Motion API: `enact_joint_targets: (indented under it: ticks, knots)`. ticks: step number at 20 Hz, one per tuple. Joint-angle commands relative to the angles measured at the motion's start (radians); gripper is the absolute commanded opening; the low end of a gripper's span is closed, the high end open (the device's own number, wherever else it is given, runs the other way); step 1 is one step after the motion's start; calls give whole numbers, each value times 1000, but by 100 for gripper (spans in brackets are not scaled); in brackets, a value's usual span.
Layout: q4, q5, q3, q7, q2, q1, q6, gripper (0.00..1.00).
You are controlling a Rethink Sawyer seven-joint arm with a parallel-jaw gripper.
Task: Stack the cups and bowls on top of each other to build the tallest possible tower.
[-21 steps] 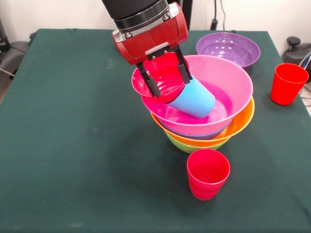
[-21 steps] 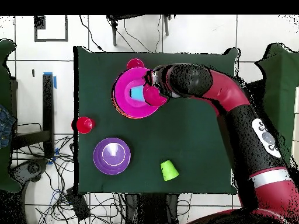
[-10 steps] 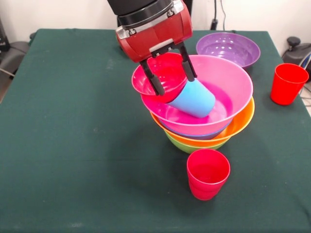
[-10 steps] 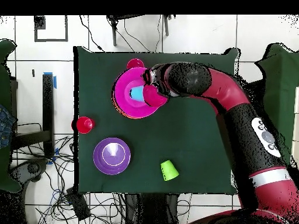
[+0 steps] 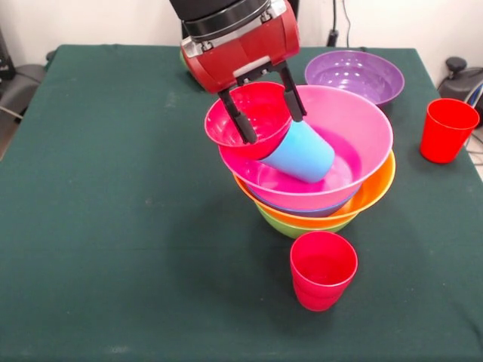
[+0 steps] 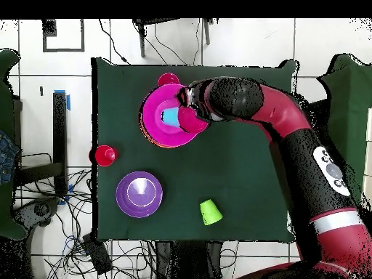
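The tower stands mid-table in the front view: a lime green bowl point(image 5: 290, 227) at the bottom, then an orange bowl point(image 5: 373, 195), a thin blue rim, and the wide pink bowl point(image 5: 356, 124) on top. A sky blue cup point(image 5: 303, 153) lies tilted inside the pink bowl. The small red bowl point(image 5: 250, 115) rests tilted on the pink bowl's left rim. My gripper point(image 5: 274, 128) hangs open just above, its fingers point(image 5: 241, 127) straddling the small bowl's right side without gripping. Overhead, the gripper point(image 6: 190, 110) is over the tower point(image 6: 156, 120).
A red cup point(image 5: 323, 270) stands in front of the tower, another red cup point(image 5: 447, 130) at the right edge. A purple bowl point(image 5: 355, 75) sits behind the tower. In the overhead view a lime green cup point(image 6: 211, 211) lies on its side nearer the robot's base.
The gripper has risen a little and still straddles the small red bowl's rim. The bowl and the blue cup stay where they were.
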Motion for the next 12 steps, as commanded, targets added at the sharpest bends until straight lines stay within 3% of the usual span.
enact_joint_targets:
  ticks: [1,7,12]
  knots:
    - [-38,-78,-67,-76,-10,31,207,100]
    - [-89,-110,-103,-78,-16,47,335,100]
    - [-109,-128,-108,-58,-15,46,358,100]
